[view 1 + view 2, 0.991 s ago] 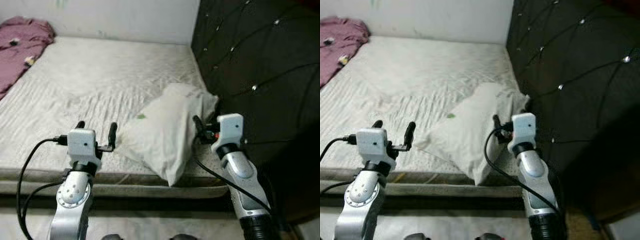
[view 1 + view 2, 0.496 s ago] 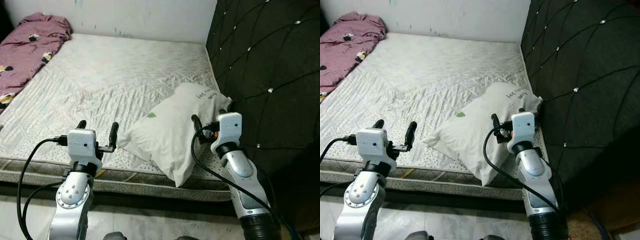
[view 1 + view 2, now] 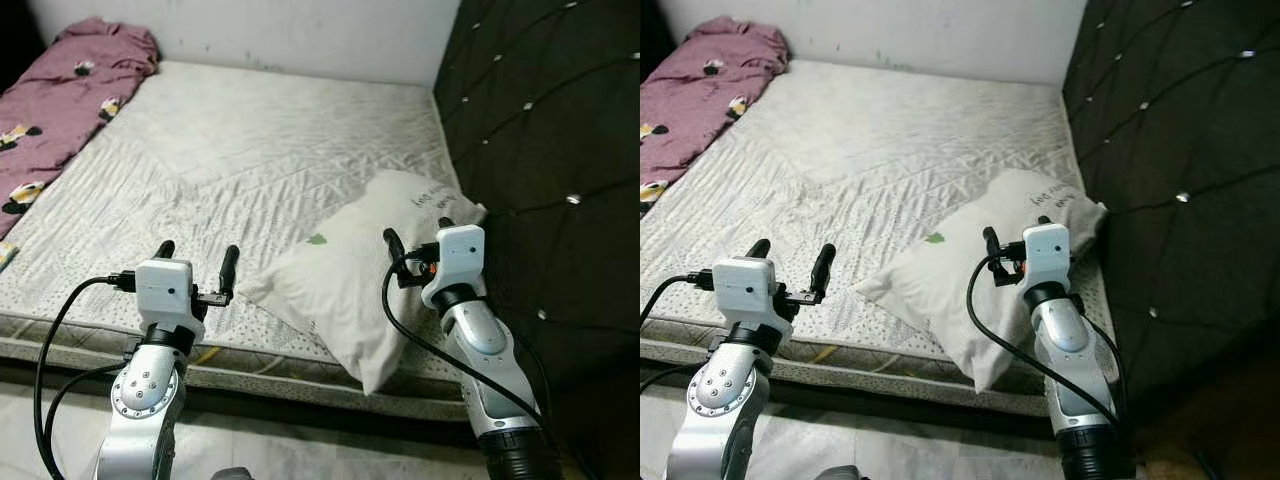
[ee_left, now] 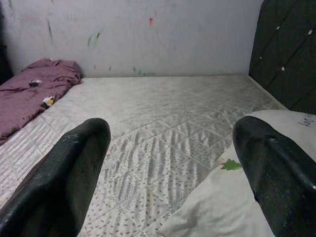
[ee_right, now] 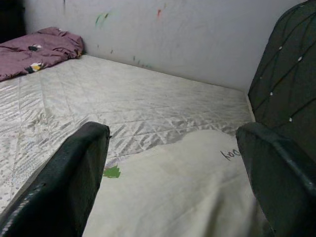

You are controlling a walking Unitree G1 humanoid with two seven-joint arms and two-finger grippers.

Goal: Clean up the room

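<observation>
A white pillow [image 3: 360,285] lies on the bare mattress [image 3: 230,170], close to the dark padded headboard [image 3: 540,120]. The right gripper [image 3: 417,240] hangs just over the pillow, fingers spread wide. The left gripper [image 3: 193,258] hangs over the mattress edge, just left of the pillow, fingers spread too. A purple blanket [image 3: 70,85] lies bunched far off, beyond the left gripper.

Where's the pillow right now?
The white pillow lies at the near right corner of the mattress, beside the dark tufted headboard, just ahead of the right gripper.
</observation>
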